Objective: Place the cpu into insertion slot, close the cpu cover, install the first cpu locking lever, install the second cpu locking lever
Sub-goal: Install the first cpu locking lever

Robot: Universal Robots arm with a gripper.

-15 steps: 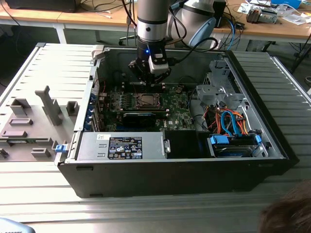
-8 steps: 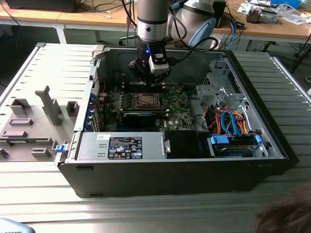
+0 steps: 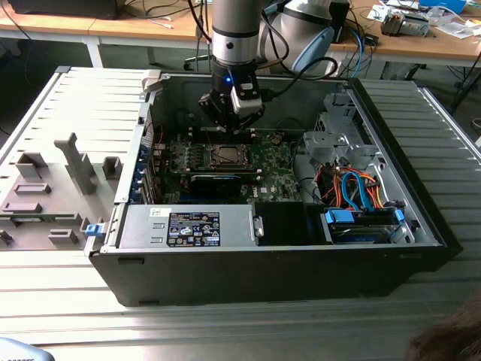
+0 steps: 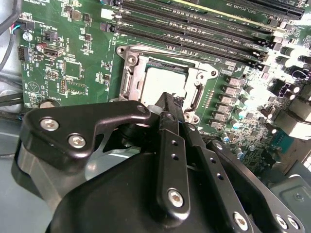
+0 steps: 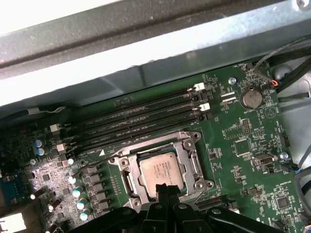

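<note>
The cpu (image 5: pixel 162 170) lies flat in the socket on the green motherboard, its silvery top showing (image 4: pixel 165 80). The cpu cover (image 5: pixel 158 149) is down around it as a metal frame (image 4: pixel 133 73). My gripper (image 5: pixel 165 188) hangs just over the socket's edge, its black fingers pressed together and shut with nothing between them (image 4: pixel 167 103). In the exterior view the gripper (image 3: pixel 229 126) hovers above the socket (image 3: pixel 225 156) inside the open case. A thin wire lever (image 5: pixel 200 193) runs beside the socket close to my fingertips; whether they touch it is hidden.
Memory slots (image 5: pixel 141 119) run alongside the socket, and a row of capacitors (image 5: pixel 77 191) stands on its other side. The case wall (image 3: pixel 248 83) rises behind the arm. A power supply (image 3: pixel 188 226) and drive cables (image 3: pixel 353 192) fill the case's near side.
</note>
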